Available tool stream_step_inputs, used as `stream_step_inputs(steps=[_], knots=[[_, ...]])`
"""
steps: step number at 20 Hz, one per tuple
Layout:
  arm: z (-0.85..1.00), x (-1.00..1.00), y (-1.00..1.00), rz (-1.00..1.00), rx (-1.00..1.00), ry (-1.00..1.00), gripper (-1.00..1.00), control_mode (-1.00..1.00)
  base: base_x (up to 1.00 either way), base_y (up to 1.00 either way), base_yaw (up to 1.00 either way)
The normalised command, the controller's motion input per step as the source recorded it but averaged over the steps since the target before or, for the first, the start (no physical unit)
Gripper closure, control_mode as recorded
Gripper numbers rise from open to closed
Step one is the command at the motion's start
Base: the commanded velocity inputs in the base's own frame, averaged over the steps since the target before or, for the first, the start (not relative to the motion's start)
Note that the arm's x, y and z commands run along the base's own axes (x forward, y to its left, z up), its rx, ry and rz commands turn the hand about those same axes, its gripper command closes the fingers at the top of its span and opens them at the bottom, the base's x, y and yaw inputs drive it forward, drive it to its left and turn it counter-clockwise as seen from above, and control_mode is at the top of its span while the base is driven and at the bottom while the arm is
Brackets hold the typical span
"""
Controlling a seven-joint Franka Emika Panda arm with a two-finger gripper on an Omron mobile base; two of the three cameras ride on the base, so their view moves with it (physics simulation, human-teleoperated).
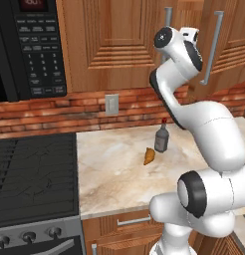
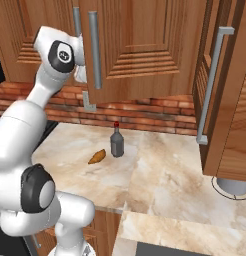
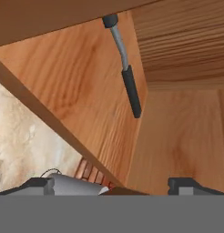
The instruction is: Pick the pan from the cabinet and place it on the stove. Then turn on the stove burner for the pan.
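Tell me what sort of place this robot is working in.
A simulated home kitchen, by the look of it: a black gas stove with knobs beside a marble-look counter, a black microwave above it, reddish-brown wooden upper cabinets over a brick backsplash.

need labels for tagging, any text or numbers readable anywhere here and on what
Microwave keypad: rows of button labels, too small and blurred to read.
Microwave display: red digits, blurred, not readable.
Bottle: no readable label.
Stove knobs: no markings that can be read.
Nothing else carries text.
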Motion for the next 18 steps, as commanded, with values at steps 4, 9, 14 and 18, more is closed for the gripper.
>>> stream_step_inputs(steps=[4, 9, 14, 18], knots=[[0.00, -0.68, -0.48, -0.04, 0.00, -0.03, -1.00, -1.00, 0.00, 0.00, 0.00], [0.00, -0.82, -0.45, -0.07, 0.00, -0.07, -1.00, -1.00, 0.00, 0.00, 0.00], [0.00, -0.76, -0.56, -0.07, 0.00, -0.06, -1.00, -1.00, 0.00, 0.00, 0.00], [0.01, -0.56, -0.67, -0.05, 0.00, -0.02, -1.00, -1.00, 0.00, 0.00, 0.00]])
